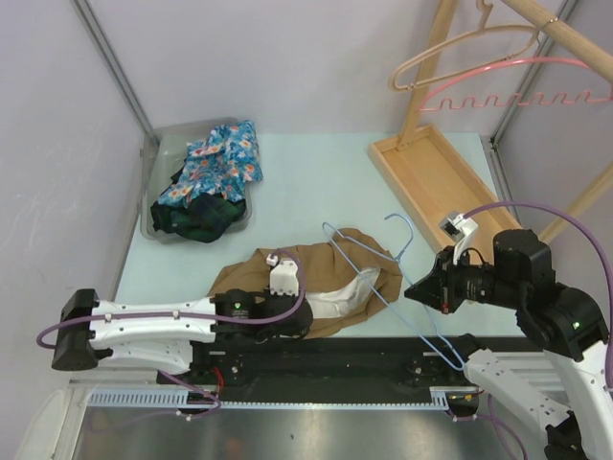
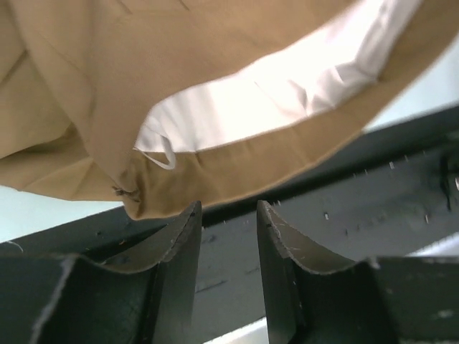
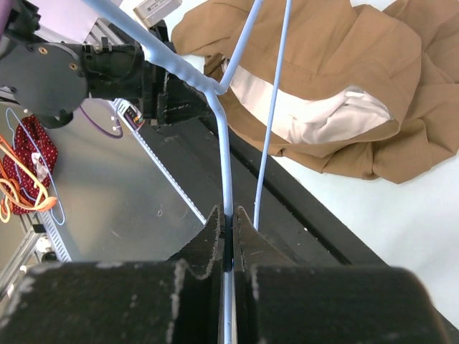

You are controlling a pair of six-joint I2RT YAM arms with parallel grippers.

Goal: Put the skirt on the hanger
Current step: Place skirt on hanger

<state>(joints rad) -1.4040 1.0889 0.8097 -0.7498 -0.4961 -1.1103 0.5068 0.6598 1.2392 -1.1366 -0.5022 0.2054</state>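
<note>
Top external — blue hanger crosses skirt; clothes bin, wooden rack beyond.

No readable text, labels or numbers appear anywhere

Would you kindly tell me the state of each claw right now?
Left claw: open, empty, near the skirt.
Right claw: closed on the blue hanger.

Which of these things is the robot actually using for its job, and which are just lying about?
In use: tan skirt; blue hanger, pinched by the right gripper; left gripper, open by the skirt.

Lying about: bin of floral clothes; wooden rack; pink hanger.
</note>
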